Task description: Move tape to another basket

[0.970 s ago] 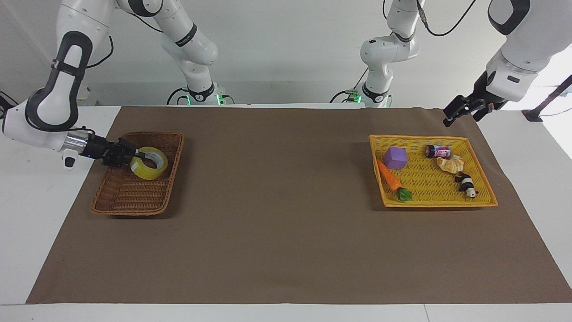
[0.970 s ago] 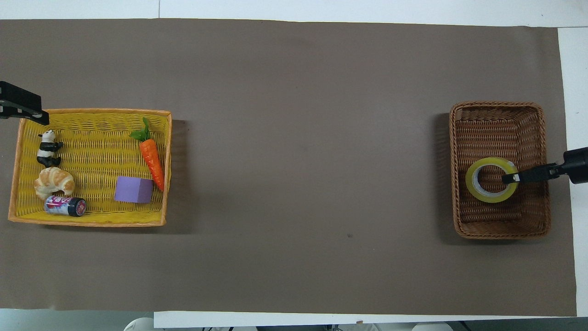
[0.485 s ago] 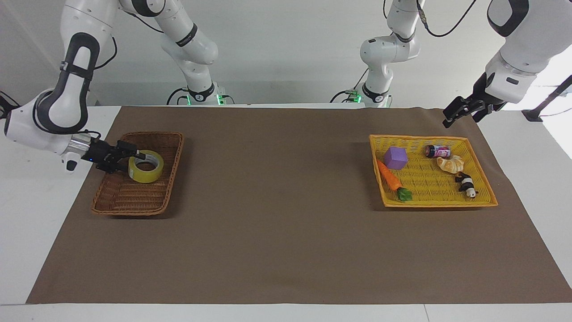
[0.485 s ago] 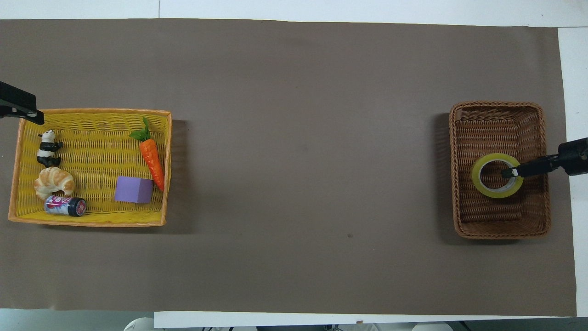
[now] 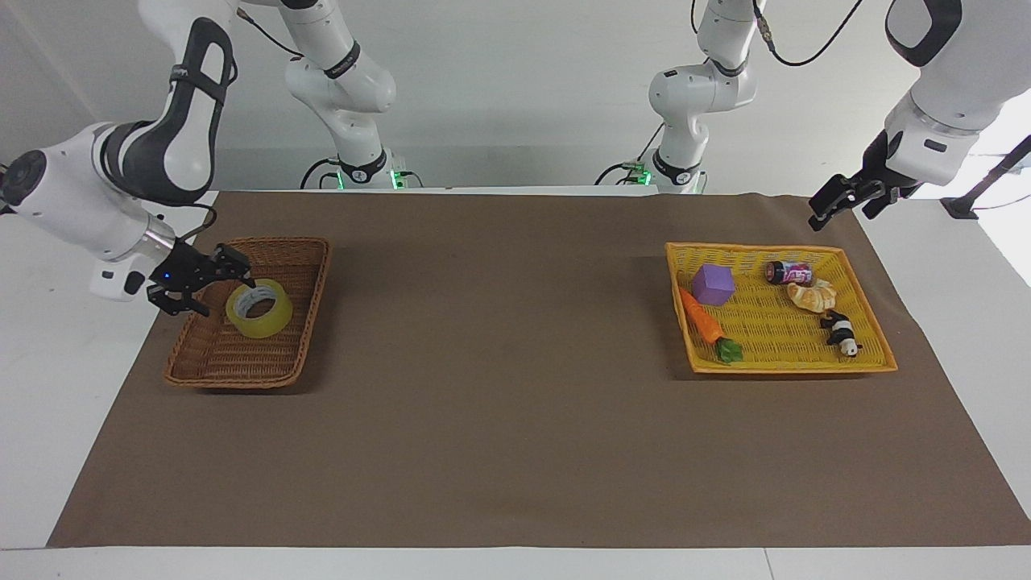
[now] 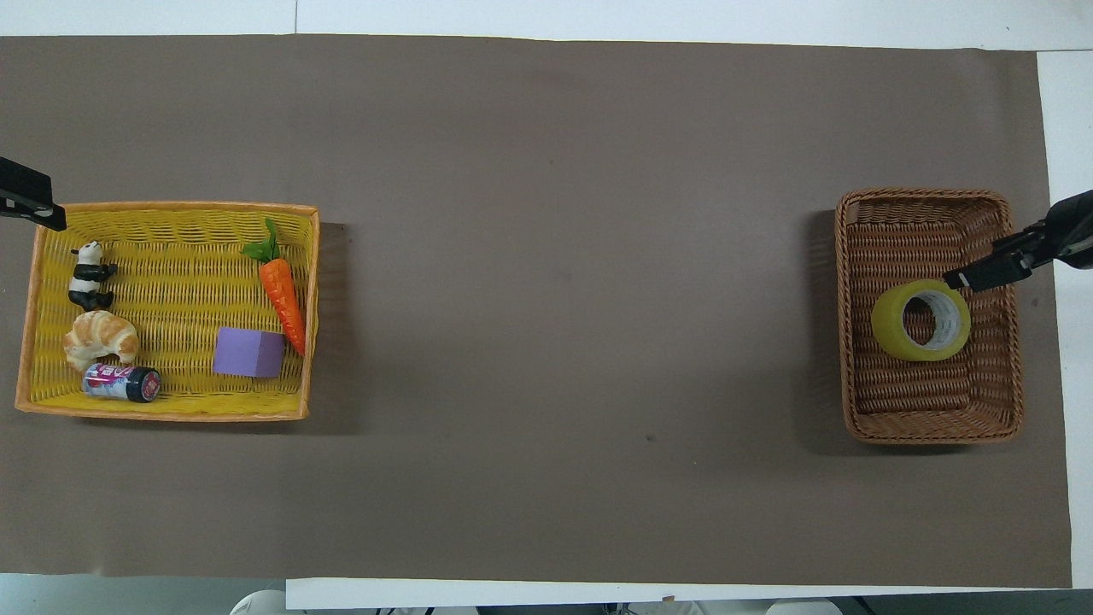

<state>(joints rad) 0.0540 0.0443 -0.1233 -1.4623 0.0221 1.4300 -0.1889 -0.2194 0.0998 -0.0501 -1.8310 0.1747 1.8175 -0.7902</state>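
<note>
The yellow tape [image 5: 259, 309] lies flat inside the brown wicker basket [image 5: 211, 372] at the right arm's end of the table. It also shows in the overhead view [image 6: 892, 323], in the basket [image 6: 931, 427]. My right gripper [image 5: 225, 296] is open and empty, just over the basket's rim beside the tape. Its upper fingertip [image 5: 246, 281] is close to the roll's top edge; I cannot tell whether they touch. In the overhead view the right gripper [image 6: 982, 272] reaches in over the basket's rim. My left gripper [image 5: 842, 211] hangs open and empty over the mat, and it shows at the edge of the overhead view [image 6: 30, 201].
A yellow plastic mesh tray [image 5: 785, 366] at the left arm's end holds a purple cube [image 5: 713, 283], a carrot [image 5: 702, 321], a small can [image 5: 788, 272], a croissant [image 5: 812, 296] and a panda figure [image 5: 840, 330]. A brown mat [image 5: 499, 362] covers the table.
My right gripper has let go of the tape, opened and drawn back toward the basket's rim. The tape has settled flat in the wicker basket. The left gripper has drifted slightly.
</note>
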